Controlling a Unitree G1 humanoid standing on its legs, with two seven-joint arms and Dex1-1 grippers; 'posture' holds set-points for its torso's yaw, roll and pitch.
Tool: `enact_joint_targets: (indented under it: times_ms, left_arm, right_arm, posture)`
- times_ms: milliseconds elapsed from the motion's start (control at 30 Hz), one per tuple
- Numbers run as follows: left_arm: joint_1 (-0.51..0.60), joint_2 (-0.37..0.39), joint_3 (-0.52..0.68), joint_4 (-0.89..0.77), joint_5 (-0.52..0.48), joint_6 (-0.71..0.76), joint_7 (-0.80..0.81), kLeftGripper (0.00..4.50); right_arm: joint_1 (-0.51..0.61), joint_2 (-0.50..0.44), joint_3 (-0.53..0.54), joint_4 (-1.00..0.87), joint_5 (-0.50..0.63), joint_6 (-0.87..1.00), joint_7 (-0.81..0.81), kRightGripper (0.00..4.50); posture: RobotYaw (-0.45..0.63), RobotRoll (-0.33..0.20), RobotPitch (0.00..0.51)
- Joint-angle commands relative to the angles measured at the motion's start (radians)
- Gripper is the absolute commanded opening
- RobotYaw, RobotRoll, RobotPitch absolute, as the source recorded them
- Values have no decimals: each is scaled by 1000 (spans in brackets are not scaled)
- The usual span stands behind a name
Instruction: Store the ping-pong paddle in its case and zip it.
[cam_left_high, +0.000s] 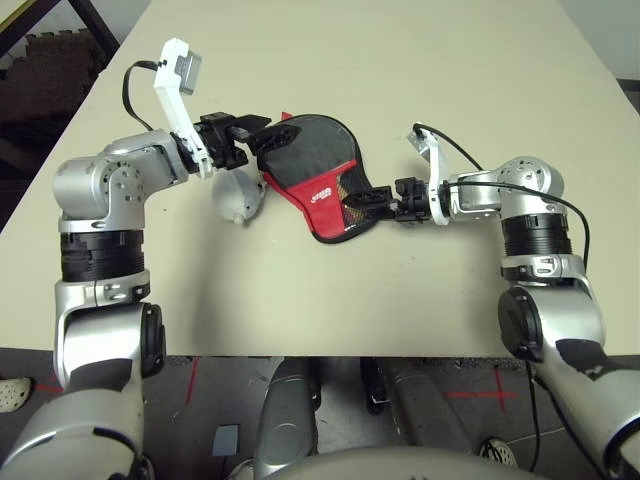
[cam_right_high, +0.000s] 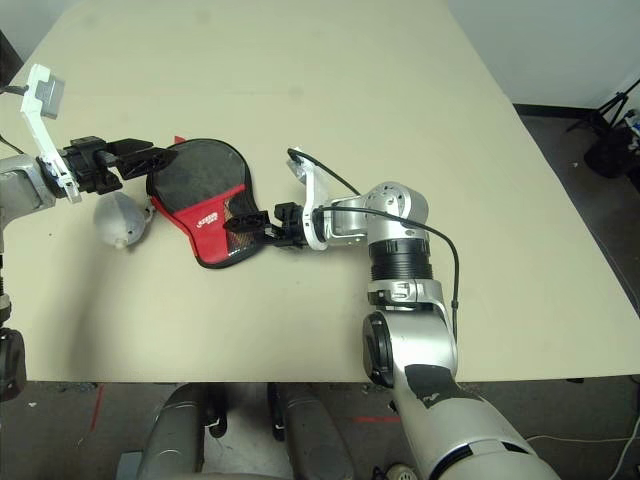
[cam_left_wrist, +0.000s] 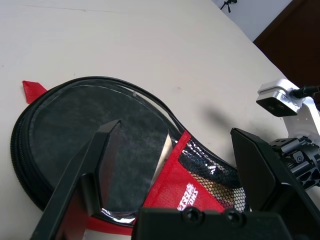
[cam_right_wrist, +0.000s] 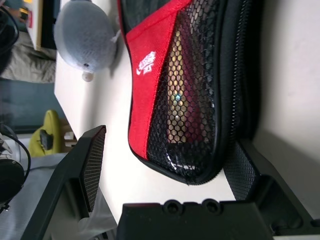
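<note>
Grippers, two, both spread and unloaded: right gripper (cam_right_wrist: 170, 172) at the narrow handle end of the case (cam_left_high: 325, 207), nearer than left gripper (cam_left_wrist: 175, 175), which is by the round end. Case's long axis slants from far left to near right. Count: one case, one paddle (cam_right_wrist: 177, 90) inside, one grey lump (cam_left_high: 238, 196).

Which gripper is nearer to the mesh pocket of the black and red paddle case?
Right. The right gripper is at the mesh pocket; the left gripper is farther off, by the case's round end.
</note>
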Motion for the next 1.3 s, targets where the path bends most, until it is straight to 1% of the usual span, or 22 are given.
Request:
enact_joint_targets:
  times_ms: [33, 200, 367, 500, 767, 867, 967, 1000, 1067, 1133, 1167, 1300]
  left_arm:
    - [19, 13, 12, -6, -2, -5, -3, 4500]
    - [20, 10, 12, -2, 0, -10, -3, 4500]
    - [10, 6, 5, 17, 7, -24, -5, 4500]
    - [3, 2, 3, 14, 4, -23, -3, 4500]
    - [8, 9, 13, 4, 0, -16, 2, 4500]
    - [18, 10, 18, -4, -3, -14, 7, 4500]
    - [29, 9, 26, -13, -7, -11, 14, 4500]
    - [32, 9, 28, -15, -8, -10, 17, 4500]
    - [36, 7, 33, -18, -10, -11, 23, 4500]
    - [40, 5, 36, -20, -10, -12, 26, 4500]
    - [41, 3, 37, -21, -9, -13, 27, 4500]
    - [44, -4, 39, -20, -10, -18, 34, 4500]
  right_arm:
    - [-13, -44, -3, 10, -31, 21, 3, 4464]
    - [-32, -93, -14, -9, -35, 53, 11, 4464]
    - [2, -85, -9, -38, -43, 75, 7, 4464]
    - [54, -16, 11, -78, -50, 84, -9, 4464]
    - [52, 87, 22, -55, -86, 55, -21, 4464]
    - [42, 113, 11, -17, -101, 24, -24, 4464]
    - [23, 151, -44, 54, -121, -44, -58, 4464]
    - [18, 160, -61, 73, -129, -67, -69, 4117]
    - [7, 175, -95, 111, -141, -115, -97, 3645]
    - [-5, 192, -145, 156, -144, -153, -138, 2962]
    - [-9, 198, -166, 173, -142, -165, -155, 2553]
    - [-1, 215, -214, 186, -132, -165, -202, 1326]
  posture:
    - [-41, 0, 191]
    - [-53, 0, 189]
    - [-56, 0, 187]
    - [-56, 0, 187]
    - [-23, 0, 192]
    - [-15, 0, 194]
    - [-7, 0, 199]
    - [-6, 0, 200]
    - [-5, 0, 202]
    - [-6, 0, 202]
    - [-7, 0, 202]
    - [-14, 0, 201]
